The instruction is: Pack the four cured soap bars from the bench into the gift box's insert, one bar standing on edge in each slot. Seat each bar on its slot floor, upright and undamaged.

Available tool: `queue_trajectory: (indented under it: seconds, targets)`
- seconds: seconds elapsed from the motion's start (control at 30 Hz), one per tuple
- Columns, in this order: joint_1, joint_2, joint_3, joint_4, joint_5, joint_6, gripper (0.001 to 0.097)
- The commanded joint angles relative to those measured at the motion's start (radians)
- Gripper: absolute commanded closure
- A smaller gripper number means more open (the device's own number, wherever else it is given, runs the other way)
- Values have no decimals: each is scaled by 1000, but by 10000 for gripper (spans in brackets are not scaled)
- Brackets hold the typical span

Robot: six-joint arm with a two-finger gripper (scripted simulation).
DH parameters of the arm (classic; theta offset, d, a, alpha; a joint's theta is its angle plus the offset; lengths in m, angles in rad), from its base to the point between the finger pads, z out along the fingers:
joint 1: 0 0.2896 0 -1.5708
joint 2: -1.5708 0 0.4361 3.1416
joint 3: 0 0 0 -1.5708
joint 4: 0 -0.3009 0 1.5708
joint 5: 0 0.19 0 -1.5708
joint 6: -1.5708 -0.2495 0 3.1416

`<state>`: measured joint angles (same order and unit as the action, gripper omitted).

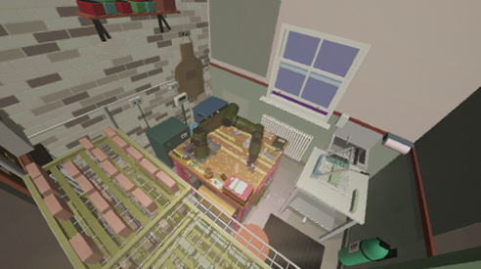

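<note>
A soap bar is in my closed gripper, but it is too small to make out from the side camera. My arm reaches from its base at the bench's far left across to the right side of the wooden bench. The gripper points down, close over the bench top. The pink gift box with its pale insert sits at the bench's near corner, to the left of and nearer than the gripper. Small dark items lie on the bench near the box; I cannot tell which are soap bars.
A large wire curing rack loaded with soap bars fills the near left. A white side table stands right of the bench. A radiator and window are behind. A green cabinet stands to the far left of the bench.
</note>
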<state>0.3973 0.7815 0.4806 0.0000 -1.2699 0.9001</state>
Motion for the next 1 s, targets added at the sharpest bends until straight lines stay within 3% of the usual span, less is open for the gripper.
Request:
queue_trajectory:
  seconds: [0.0,0.43,0.97]
  targets:
    - [0,-1,1,1,0,16,901]
    - [0,-1,1,1,0,320,901]
    - [0,-1,1,1,0,824,901]
